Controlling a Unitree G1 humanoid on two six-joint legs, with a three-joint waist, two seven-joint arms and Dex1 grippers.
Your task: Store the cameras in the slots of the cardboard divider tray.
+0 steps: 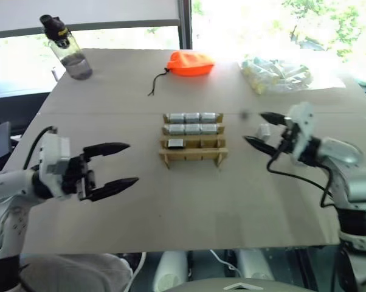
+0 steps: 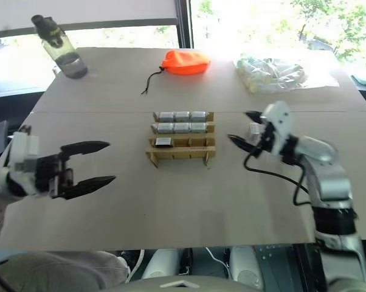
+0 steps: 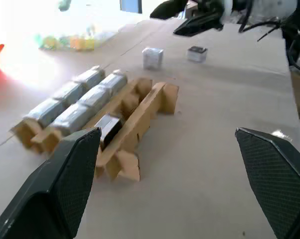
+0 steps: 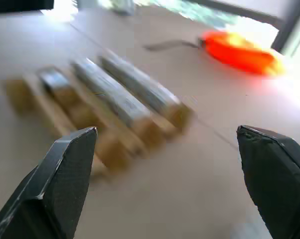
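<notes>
Head views: cardboard divider tray [image 1: 193, 139] sat near the tabletop's centre, long axis running left to right. Its two far rows were full of cameras [image 1: 193, 123], three each; one more camera sat in the left slot of the third row, and the rest of that row looked empty. Two loose cameras [image 2: 255, 131] lay toward the right edge, just beside the right gripper [image 2: 244, 127], which hung released, jaws wide, holding nothing. Left gripper [image 1: 115, 164] hovered toward the near-left corner, likewise wide and empty, well apart from the tray. Orange pouch [image 1: 191, 62], bottle [image 1: 66, 48] and a clear bag of pale tubes [image 1: 277, 74] lined the far edge.

Left wrist view: tray showed end-on between the spread fingers [image 3: 60, 184]; the loose cameras lay beyond it, under the right gripper.

Right wrist view: blurred; fingers [image 4: 65, 179] spread wide, tray rows ahead, pouch beyond.

Judgement: the right arm was clearly nearer the loose cameras, which lay right of the tray; the next pick should fall to it, then a carry leftward to the open slots.
</notes>
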